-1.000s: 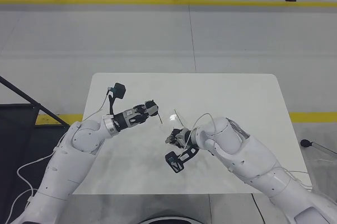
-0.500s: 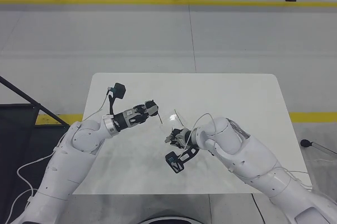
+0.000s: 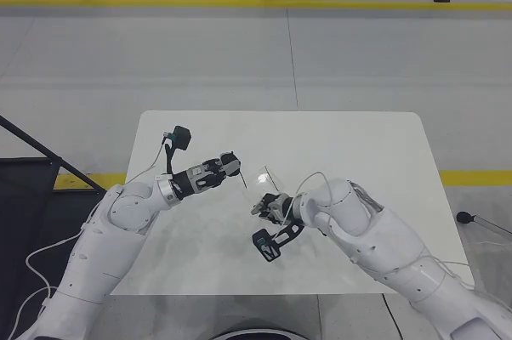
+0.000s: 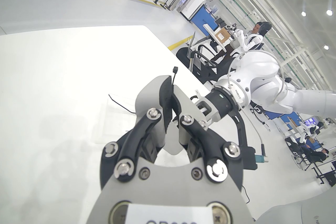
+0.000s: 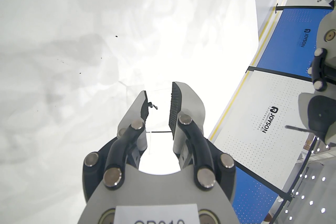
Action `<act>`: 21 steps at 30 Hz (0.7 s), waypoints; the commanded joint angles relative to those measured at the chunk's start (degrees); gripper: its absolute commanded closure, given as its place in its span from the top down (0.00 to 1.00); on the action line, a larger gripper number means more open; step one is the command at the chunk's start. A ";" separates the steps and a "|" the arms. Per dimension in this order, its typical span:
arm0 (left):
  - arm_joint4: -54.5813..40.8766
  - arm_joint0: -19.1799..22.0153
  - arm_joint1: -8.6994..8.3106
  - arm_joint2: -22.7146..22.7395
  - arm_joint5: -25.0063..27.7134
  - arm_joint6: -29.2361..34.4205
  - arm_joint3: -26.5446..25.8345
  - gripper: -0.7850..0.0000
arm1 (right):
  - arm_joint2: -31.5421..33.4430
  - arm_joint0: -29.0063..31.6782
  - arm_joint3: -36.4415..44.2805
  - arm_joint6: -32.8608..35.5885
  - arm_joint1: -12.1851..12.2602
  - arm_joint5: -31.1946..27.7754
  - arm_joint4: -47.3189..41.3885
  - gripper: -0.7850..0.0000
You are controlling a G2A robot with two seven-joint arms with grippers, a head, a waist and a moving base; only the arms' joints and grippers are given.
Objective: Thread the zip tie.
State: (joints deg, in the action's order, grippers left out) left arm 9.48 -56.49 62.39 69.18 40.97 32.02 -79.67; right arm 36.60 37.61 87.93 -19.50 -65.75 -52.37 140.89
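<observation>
My left gripper (image 4: 172, 88) is shut on a black zip tie (image 4: 173, 78), whose square head (image 4: 175, 69) sticks up past the fingertips. From above, this gripper (image 3: 233, 161) hovers over the table's left-middle with the tie's head pointing toward the right arm. My right gripper (image 5: 158, 89) is open, well above the table. A second thin black tie (image 5: 160, 132) crosses the gap between its fingers, with a small black end piece (image 5: 154, 105) by one pad. That gripper (image 3: 260, 206) sits just right of the left one.
The white table (image 3: 358, 144) has broad bare room at the back and right. A clear plastic sheet (image 4: 115, 114) lies under the loose tie (image 4: 122, 106). A black panel stands off the table's left edge (image 3: 18, 204).
The right gripper has edged slightly upward. The left arm holds still with its tie.
</observation>
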 commanded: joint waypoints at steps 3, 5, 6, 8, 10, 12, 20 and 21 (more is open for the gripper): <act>0.00 0.00 0.00 0.00 0.00 0.00 0.00 0.00 | -1.03 -0.58 -0.84 -0.18 -0.36 -0.38 -0.16 0.29; 0.00 0.00 0.00 0.00 0.00 0.00 0.00 0.00 | -1.61 -1.22 -1.52 0.11 -0.73 -0.18 -0.27 0.28; 0.00 0.00 0.00 0.00 0.00 0.00 0.00 0.00 | -1.73 -1.47 -1.73 0.71 -0.92 0.28 -0.30 0.28; 0.00 0.00 0.00 0.00 0.00 0.00 0.00 0.00 | -1.91 -1.59 -1.62 1.72 -1.29 1.40 -0.73 0.27; 0.00 0.00 0.00 0.00 0.00 0.00 0.00 0.00 | -1.69 -1.61 -1.59 2.83 -1.49 2.04 -1.09 0.27; 0.00 0.00 0.00 0.00 0.00 0.00 0.00 0.00 | -1.64 -1.45 -1.42 3.55 -1.60 2.01 -1.41 0.26; 0.00 0.00 0.00 0.00 0.00 0.00 0.00 0.00 | -1.34 -1.10 -1.06 3.58 -1.42 0.48 -1.61 0.29; 0.00 0.00 0.00 0.00 0.00 0.00 0.00 0.00 | -1.10 -0.89 -0.87 3.54 -1.30 0.50 -1.60 0.30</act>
State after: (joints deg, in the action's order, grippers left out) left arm 9.48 -56.49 62.39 69.18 40.97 32.02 -79.67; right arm 35.25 36.50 86.87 -15.92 -67.18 -51.90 139.26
